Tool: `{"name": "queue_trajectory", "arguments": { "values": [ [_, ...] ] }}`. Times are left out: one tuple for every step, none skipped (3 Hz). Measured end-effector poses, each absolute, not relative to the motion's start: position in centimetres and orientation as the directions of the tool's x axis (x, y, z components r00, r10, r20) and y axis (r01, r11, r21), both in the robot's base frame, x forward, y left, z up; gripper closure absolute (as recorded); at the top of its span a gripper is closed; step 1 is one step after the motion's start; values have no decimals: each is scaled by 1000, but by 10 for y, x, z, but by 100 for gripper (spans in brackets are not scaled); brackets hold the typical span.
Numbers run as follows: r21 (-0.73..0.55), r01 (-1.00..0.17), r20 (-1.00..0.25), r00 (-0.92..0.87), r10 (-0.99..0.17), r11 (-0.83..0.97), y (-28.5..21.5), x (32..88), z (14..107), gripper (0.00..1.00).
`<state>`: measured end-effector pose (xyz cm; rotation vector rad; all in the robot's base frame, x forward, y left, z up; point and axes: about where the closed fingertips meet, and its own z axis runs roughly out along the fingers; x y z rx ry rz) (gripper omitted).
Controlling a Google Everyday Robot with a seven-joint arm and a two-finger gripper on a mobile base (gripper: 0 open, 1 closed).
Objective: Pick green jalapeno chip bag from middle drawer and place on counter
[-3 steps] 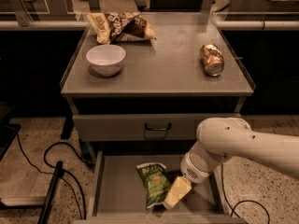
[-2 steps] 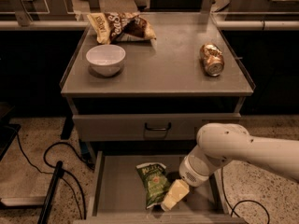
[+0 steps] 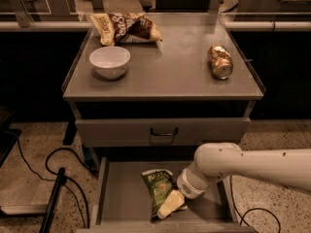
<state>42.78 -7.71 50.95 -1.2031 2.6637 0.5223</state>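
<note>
Likely a lab: speckled floor (image 3: 34,144), loose cables (image 3: 36,171), steel cabinet (image 3: 112,130), end effector (image 3: 170,205) in its drawer (image 3: 121,198).

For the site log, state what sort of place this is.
Probably a robot test area in an office or lab: a grey metal drawer cabinet, loose cables on speckled floor, and the gripper down in the open middle drawer.

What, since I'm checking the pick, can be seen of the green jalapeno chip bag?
The green jalapeno chip bag is a small, glossy, crinkled green packet with pale lettering near its top. It lies flat on the floor of the open middle drawer. The gripper overlaps its lower end.
</note>
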Motion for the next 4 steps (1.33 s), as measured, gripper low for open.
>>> {"name": "queue_trajectory", "arguments": {
  "values": [
    [250, -733, -306, -680, -666, 633, -71, 440, 489, 0],
    [280, -717, -302, -697, -650, 639, -64, 447, 468, 0],
    [298, -709, -285, -705, -650, 639, -55, 454, 450, 0],
    [294, -726, -268, -687, -676, 621, -31, 464, 426, 0]
  ]
}}
